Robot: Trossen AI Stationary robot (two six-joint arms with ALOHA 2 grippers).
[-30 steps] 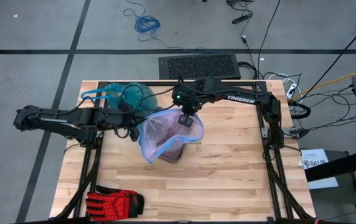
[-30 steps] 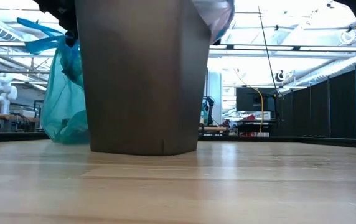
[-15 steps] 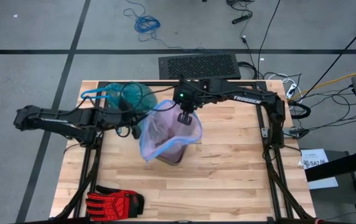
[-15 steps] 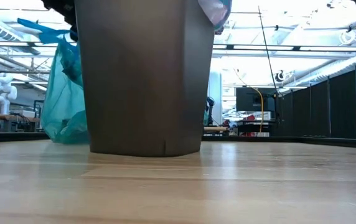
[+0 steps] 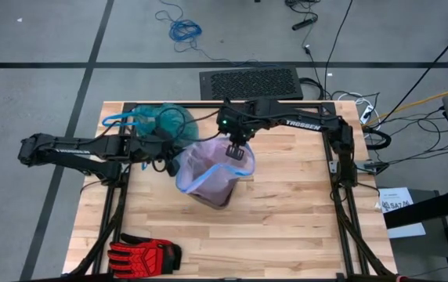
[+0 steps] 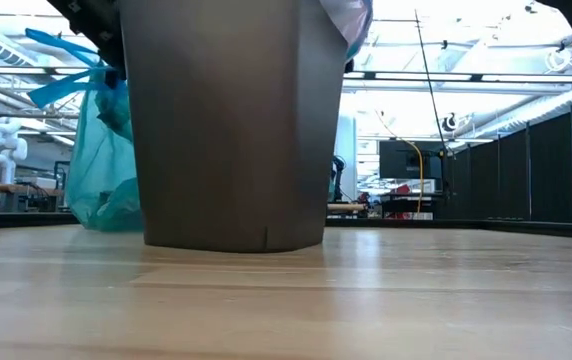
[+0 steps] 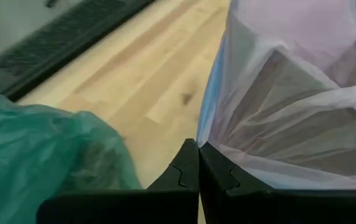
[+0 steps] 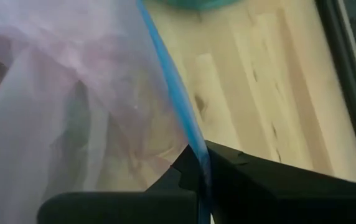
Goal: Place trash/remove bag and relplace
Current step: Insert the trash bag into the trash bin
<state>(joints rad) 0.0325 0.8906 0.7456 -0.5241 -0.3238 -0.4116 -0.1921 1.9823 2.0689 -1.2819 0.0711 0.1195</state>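
Observation:
A dark bin [image 6: 231, 120] stands on its base at mid-table. A pale lilac bag with a blue rim [image 5: 212, 168] is draped over its top. My left gripper [image 5: 175, 163] is at that bag's left side and my right gripper [image 5: 237, 153] at its far right side; both are shut on the rim. The bag [image 5: 157, 119], teal-green with blue loops [image 6: 66, 70], sits bunched on the table at the far left, behind the bin. The trash is out of view. My left gripper pinches the lilac bag's blue-edged rim [image 7: 204, 134] between the ends of its two shut fingers, coming slanting down from the table's left. The film spreads away from the fingertips in loose folds. My right gripper pinches the lilac bag's blue rim [image 8: 193, 146] between its two fingers from above, pointing steeply down. The rim runs up from the fingers in a fairly straight line, and the film beside it hangs into the bin.
A red-and-black glove [image 5: 142, 254] lies at the table's near left corner. A black grille mat [image 5: 251, 82] lies on the floor beyond the far edge. Bare wood lies near and to the right of the bin.
The lilac bag's near-left rim, which bulged out wide toward the table's near edge, has drawn in close around the bin's top. Both grippers have stayed shut on the rim.

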